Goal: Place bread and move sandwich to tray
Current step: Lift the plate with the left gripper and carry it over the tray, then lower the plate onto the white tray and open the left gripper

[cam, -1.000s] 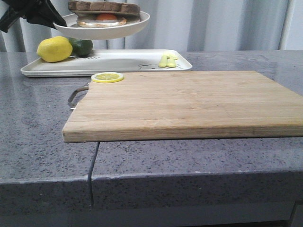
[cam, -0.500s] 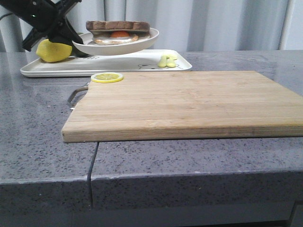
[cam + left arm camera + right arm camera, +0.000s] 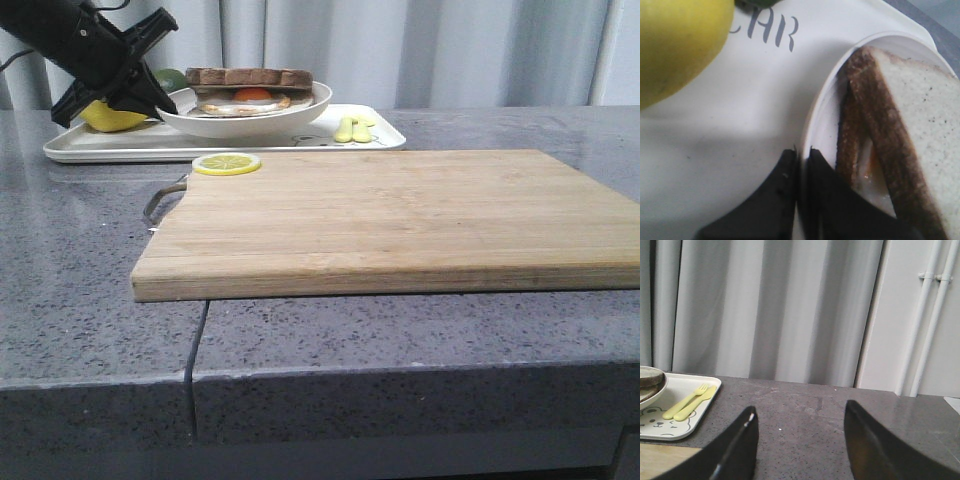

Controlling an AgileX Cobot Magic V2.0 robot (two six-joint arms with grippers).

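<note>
From my feed: grey speckled stone counter [image 3: 420, 335], rounded front edge, a thin dark seam running down over it. On it, nearest, a wide pale wooden board [image 3: 400, 220], straight grain, metal handle at its left end. A lemon slice [image 3: 227, 163] lies on the board's far left corner. Behind the board sits the tray [image 3: 120, 145]: flat white, low rim, rounded corners, bear drawing and lettering printed on it. A yellow-green plastic fork and spoon [image 3: 353, 128] lie at its right end, a whole lemon [image 3: 108, 118] at its left, something green just behind that.

The plate [image 3: 245, 118] is round, shallow, glossy white, sitting on the tray or just above it; I cannot tell which. In it the sandwich [image 3: 248, 88]: bread [image 3: 248, 76] on top, pale porous face, dark brown crust, orange yolk showing below.

Left tool [image 3: 799, 172]: black fingers pinched together on the plate rim. Right tool [image 3: 797, 440]: fingers wide apart, holding nothing, above the counter.

Far back: grey pleated curtain, white wall with pipes at right.
</note>
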